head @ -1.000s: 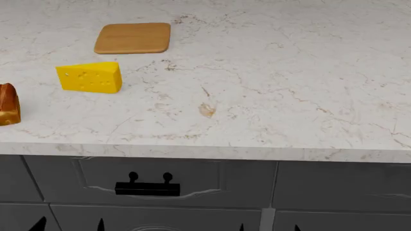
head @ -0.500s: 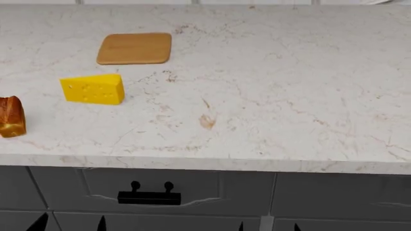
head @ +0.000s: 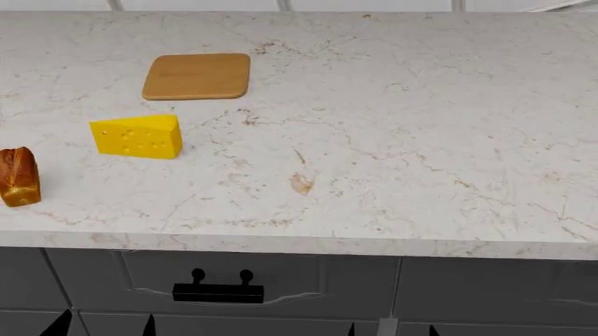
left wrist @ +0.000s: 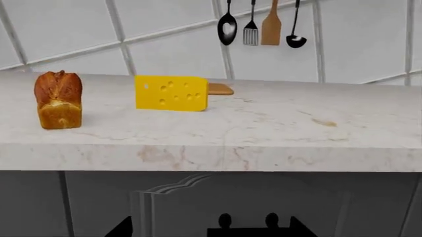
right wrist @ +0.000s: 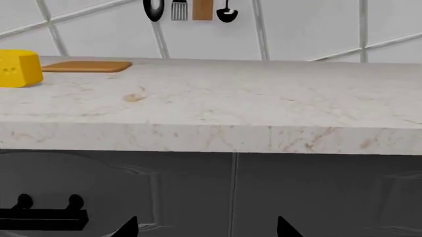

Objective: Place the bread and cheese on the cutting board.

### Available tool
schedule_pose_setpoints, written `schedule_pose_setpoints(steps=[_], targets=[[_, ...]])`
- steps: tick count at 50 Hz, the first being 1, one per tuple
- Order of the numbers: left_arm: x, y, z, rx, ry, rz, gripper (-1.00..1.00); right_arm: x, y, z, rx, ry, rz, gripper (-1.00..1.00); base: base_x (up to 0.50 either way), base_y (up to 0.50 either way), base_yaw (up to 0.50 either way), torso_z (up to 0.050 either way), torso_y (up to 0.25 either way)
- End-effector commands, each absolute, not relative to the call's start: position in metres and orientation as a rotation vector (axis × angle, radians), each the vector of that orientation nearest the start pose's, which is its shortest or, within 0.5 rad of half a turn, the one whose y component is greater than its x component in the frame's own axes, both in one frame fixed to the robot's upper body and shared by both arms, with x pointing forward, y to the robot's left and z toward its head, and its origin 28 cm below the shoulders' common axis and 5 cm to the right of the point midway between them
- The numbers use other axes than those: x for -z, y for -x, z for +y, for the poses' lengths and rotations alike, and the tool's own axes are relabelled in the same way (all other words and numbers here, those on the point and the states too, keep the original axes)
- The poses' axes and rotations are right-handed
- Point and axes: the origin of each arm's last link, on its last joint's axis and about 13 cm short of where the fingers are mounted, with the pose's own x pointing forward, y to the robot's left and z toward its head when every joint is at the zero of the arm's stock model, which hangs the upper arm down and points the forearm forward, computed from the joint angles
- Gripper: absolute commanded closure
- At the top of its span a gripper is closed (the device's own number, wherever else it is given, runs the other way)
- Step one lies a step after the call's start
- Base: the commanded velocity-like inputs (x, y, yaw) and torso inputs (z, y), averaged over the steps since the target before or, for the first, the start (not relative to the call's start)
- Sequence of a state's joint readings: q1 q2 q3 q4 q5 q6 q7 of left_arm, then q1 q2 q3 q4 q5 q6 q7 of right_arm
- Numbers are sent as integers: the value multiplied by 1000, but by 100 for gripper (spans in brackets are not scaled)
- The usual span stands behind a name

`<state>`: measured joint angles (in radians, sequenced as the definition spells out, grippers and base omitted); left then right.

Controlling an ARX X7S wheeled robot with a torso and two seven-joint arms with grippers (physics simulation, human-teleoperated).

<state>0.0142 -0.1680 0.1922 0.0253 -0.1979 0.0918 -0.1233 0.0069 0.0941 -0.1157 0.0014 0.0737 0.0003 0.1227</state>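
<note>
On the pale veined marble counter, the flat light-brown wooden cutting board lies bare toward the back. The bright yellow holed cheese wedge sits near it, closer to the counter's front edge, and the small glossy reddish-brown bread loaf stands further left, apart from both. Only dark fingertip points of the left gripper and right gripper show below the counter; they stand spread and hold nothing
</note>
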Motion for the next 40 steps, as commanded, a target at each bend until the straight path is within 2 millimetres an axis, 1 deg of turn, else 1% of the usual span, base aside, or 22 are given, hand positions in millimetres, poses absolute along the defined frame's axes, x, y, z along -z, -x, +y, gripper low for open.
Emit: schedule_pose_setpoints(steps=[1,3,4,5,6,7,8,10,11,12,13,14,18,19,21,24,28,31,35,37,38,40], targets=[[-20,-204,205,61,42,-68,-100,-17,-210,-97,28,1,-12,-100,0,0,0,50,0],[-22,-205,206,41,40,-60,-100,-19,-210,-98,28,1,-15,-100,0,0,0,15,0],[-33,-205,209,72,115,-55,-100,-28,-211,-99,29,9,-30,-100,0,0,0,0,0],[-36,-205,211,77,108,-31,-100,-33,-211,-100,30,21,-48,-100,0,0,0,0,0],[-38,-208,215,64,145,13,-100,-44,-213,-102,44,14,-70,-100,0,0,0,0,0],[-45,-210,218,81,89,-1,-100,-57,-216,-105,54,-3,-78,-100,0,0,0,0,0],[-55,-212,220,80,78,4,-100,-68,-218,-107,55,5,-86,-100,0,0,0,0,0],[-68,-213,220,76,-10,-6,-100,-83,-218,-109,58,16,-88,-100,0,0,0,0,0],[-73,-213,220,73,-1,-15,-100,-88,-218,-110,60,18,-88,-100,0,0,0,0,0],[-74,-213,220,73,-1,-15,-100,-89,-218,-110,60,18,-88,-100,0,0,0,0,0],[-90,-212,220,65,10,-21,-100,-105,-217,-113,74,46,-100,-100,0,0,0,0,0],[-100,-209,221,67,-13,-35,-100,-114,-215,-114,75,47,-98,-100,0,0,0,0,0],[-123,-205,229,57,-22,-22,-100,-139,-212,-124,98,54,-114,-100,0,0,0,0,0],[-126,-205,230,56,-37,-26,-100,-142,-212,-126,113,59,-116,-100,0,0,0,0,0],[-142,-202,238,39,-74,-62,-100,-151,-211,-135,139,47,-134,-100,0,0,0,0,0],[-153,-199,249,9,-60,-60,-100,-155,-210,-142,137,70,-113,-100,0,0,0,0,0],[-158,-195,265,6,-81,-41,-100,-166,-207,-156,157,75,-124,-100,0,0,0,0,0],[-166,-193,274,-2,-84,-36,-100,-173,-204,-163,162,72,-127,-100,0,0,0,0,0],[-178,-189,285,-27,-89,-46,-100,-176,-201,-170,140,70,-115,-100,0,0,0,0,0],[-182,-184,292,-39,-90,-51,-100,-178,-199,-177,129,89,-103,-100,0,0,0,0,0],[-184,-182,295,-41,-97,-53,-100,-181,-198,-182,132,49,-105,-100,0,0,0,0,0],[-187,-180,299,-44,-101,-55,-100,-183,-196,-188,145,73,-103,-100,0,0,0,0,0]])
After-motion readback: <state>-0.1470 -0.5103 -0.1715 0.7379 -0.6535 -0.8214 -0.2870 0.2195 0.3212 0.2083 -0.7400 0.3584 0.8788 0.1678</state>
